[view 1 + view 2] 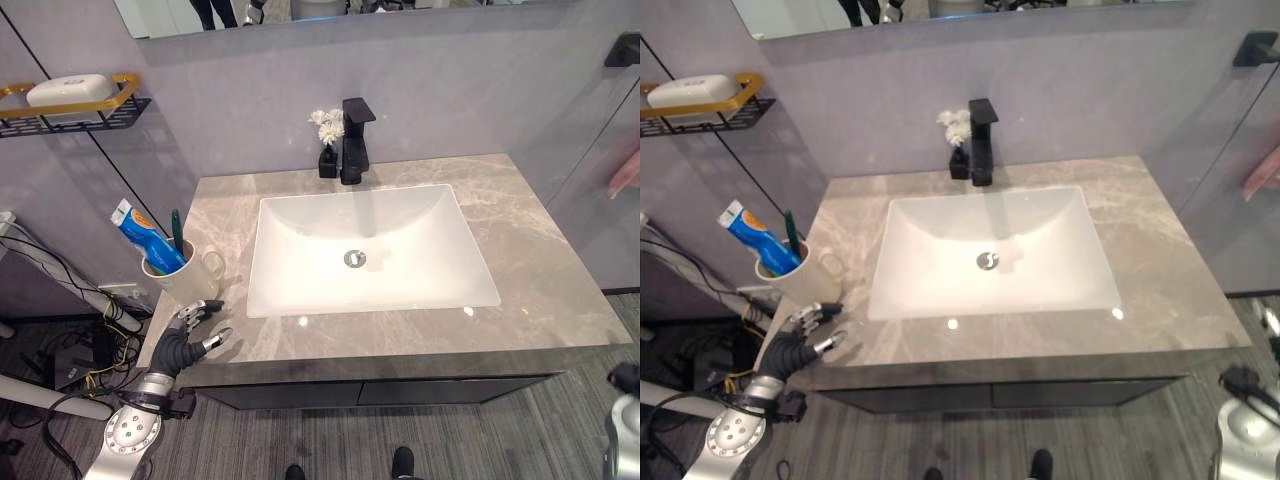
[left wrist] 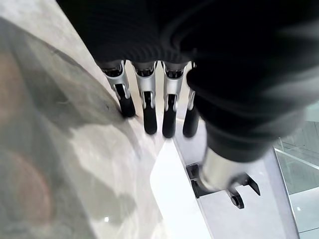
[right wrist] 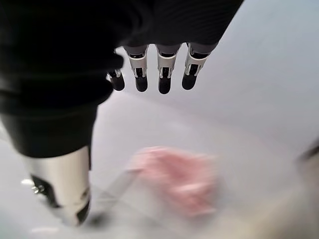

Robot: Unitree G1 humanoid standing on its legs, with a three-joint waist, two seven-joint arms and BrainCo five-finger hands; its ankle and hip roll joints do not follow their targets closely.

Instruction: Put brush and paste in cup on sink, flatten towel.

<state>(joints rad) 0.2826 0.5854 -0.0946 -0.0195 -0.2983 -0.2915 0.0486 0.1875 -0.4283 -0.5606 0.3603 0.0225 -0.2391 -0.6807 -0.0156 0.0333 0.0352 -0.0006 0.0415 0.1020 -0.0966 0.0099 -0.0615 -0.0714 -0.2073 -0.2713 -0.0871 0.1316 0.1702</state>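
On the wall at the far left, a gold-rimmed black rack (image 1: 95,108) carries a white soap bar (image 1: 68,90). Below it, at the left end of the grey marble counter (image 1: 540,280), a white cup (image 1: 187,276) stands upright with the blue paste tube (image 1: 146,238) and the green brush (image 1: 177,232) leaning inside it. The left hand (image 1: 186,335) hovers just in front of the cup at the counter's front edge, apart from it, its fingers (image 2: 149,107) relaxed and spread, holding nothing. To the right, the white sink basin (image 1: 300,290) is sunk in the middle of the counter, a metal drain (image 1: 354,259) at its centre. Behind it stands a black faucet (image 1: 355,140), with a small black vase of white flowers (image 1: 327,130) just beside it on the left. Against the wall at the far right, a pink towel (image 1: 625,172) hangs well apart from the cup. The right hand (image 3: 149,74) faces that towel with fingers (image 3: 162,74) straight and apart, empty.
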